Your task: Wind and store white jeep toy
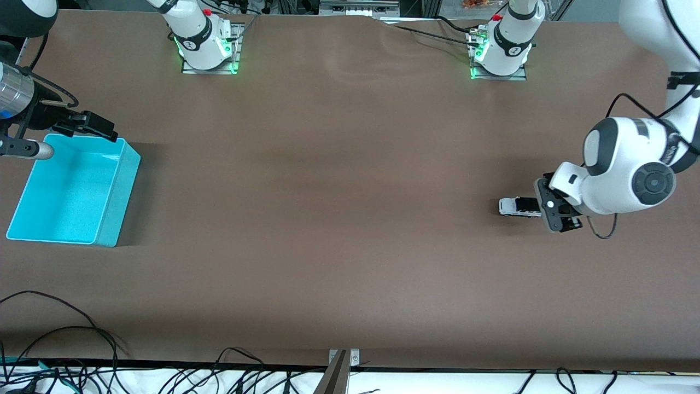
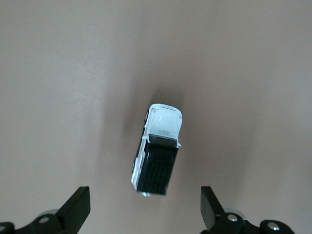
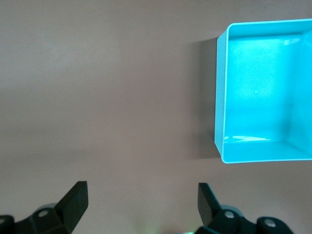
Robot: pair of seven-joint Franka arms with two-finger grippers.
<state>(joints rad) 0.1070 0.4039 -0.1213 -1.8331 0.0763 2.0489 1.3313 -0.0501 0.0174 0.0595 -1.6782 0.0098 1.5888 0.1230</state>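
Note:
The white jeep toy [image 1: 516, 207], white with a black roof and rear, stands on its wheels on the brown table at the left arm's end. In the left wrist view the jeep [image 2: 158, 151] lies just ahead of the fingertips, its black rear toward them. My left gripper [image 1: 548, 209] [image 2: 145, 209] is open and empty, well up over the table at the jeep's rear, not touching it. The turquoise bin [image 1: 121, 183] [image 3: 220, 122] stands empty at the right arm's end. My right gripper [image 1: 92, 126] [image 3: 141, 204] is open and empty, up over the table beside the bin.
The two arm bases [image 1: 206, 44] [image 1: 500, 52] stand along the table's edge farthest from the front camera. Loose black cables [image 1: 65, 334] and a metal bracket [image 1: 342, 364] lie along the table's edge nearest that camera.

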